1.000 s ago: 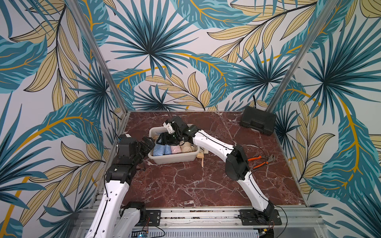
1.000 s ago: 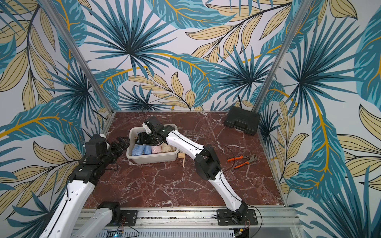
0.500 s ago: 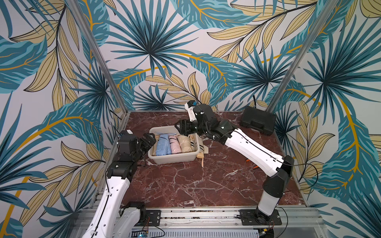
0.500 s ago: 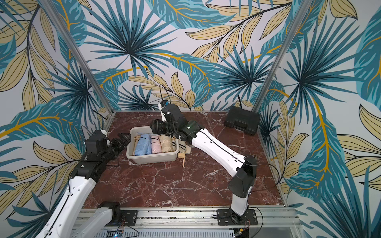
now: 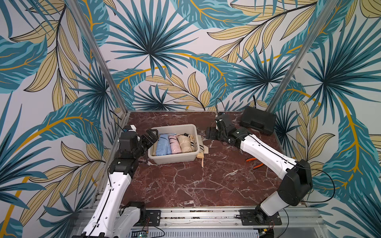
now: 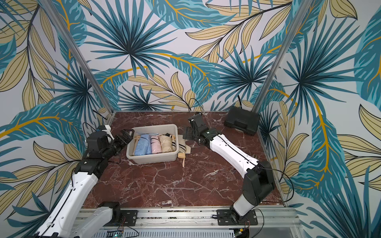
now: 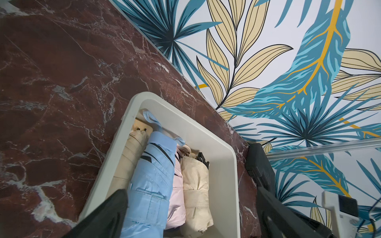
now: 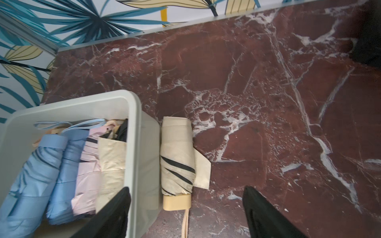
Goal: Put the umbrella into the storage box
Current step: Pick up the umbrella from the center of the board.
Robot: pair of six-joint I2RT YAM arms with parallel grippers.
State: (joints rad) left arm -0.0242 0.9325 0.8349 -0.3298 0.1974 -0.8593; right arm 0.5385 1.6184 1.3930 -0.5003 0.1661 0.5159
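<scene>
The off-white storage box stands left of centre on the marble table. A blue umbrella, a pink one and a cream one lie folded side by side in it. Another cream umbrella with black stripes lies on the table against the box's right wall. My left gripper hangs open at the box's left rim, empty. My right gripper is open and empty, raised just right of the striped umbrella.
A flat black hard case sits at the back right corner. Orange-handled pliers lie partly under my right forearm. Patterned walls close in the table on three sides.
My right arm has pulled out of the box and swung right, its jaws spreading wider. The left arm has barely moved.
</scene>
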